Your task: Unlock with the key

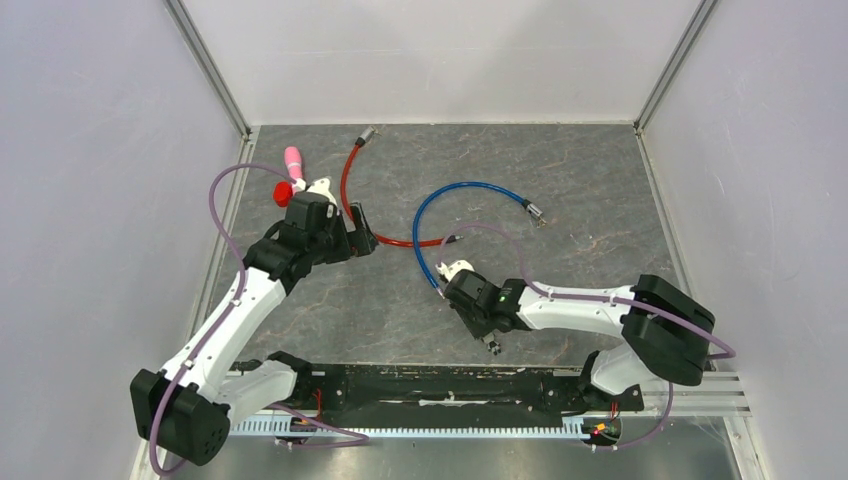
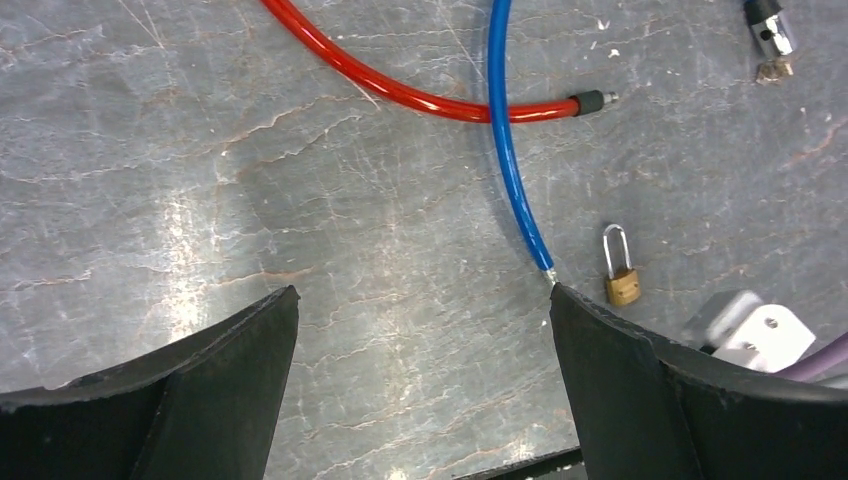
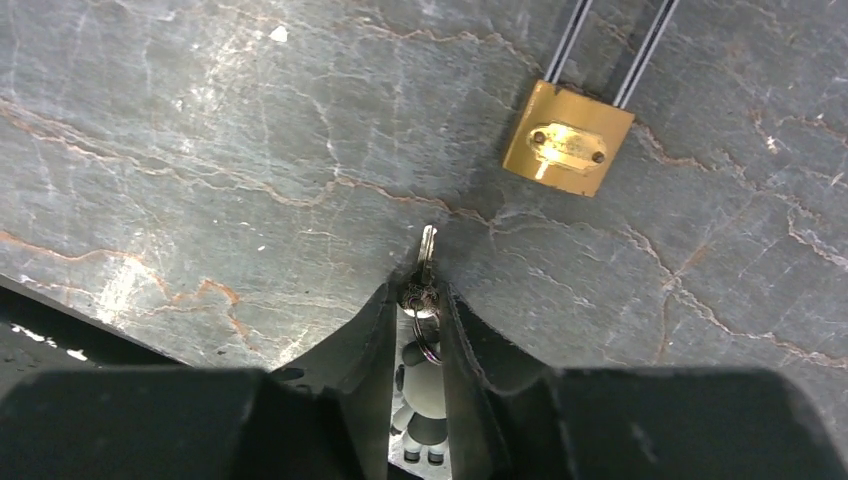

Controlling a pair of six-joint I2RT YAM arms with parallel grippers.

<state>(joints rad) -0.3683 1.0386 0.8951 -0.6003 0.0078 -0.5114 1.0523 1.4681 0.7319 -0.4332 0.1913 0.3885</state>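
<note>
A small brass padlock (image 3: 568,138) with a long steel shackle lies flat on the grey stone-pattern table; it also shows in the left wrist view as the padlock (image 2: 621,283), beside the blue cable's end. My right gripper (image 3: 418,290) is closing on the head of a silver key (image 3: 427,250), whose blade sticks out toward the padlock, a short gap away and offset to its left. A grey-and-white figurine keychain (image 3: 425,395) hangs on the key's ring between the fingers. My left gripper (image 2: 420,290) hovers wide open over bare table, holding nothing.
A blue cable (image 1: 470,187) curves across the table's middle and a red cable (image 1: 347,190) lies left of it, crossing it near the left gripper (image 1: 362,230). A pink object (image 1: 293,158) and a red knob (image 1: 283,192) sit at the far left. White walls enclose the table.
</note>
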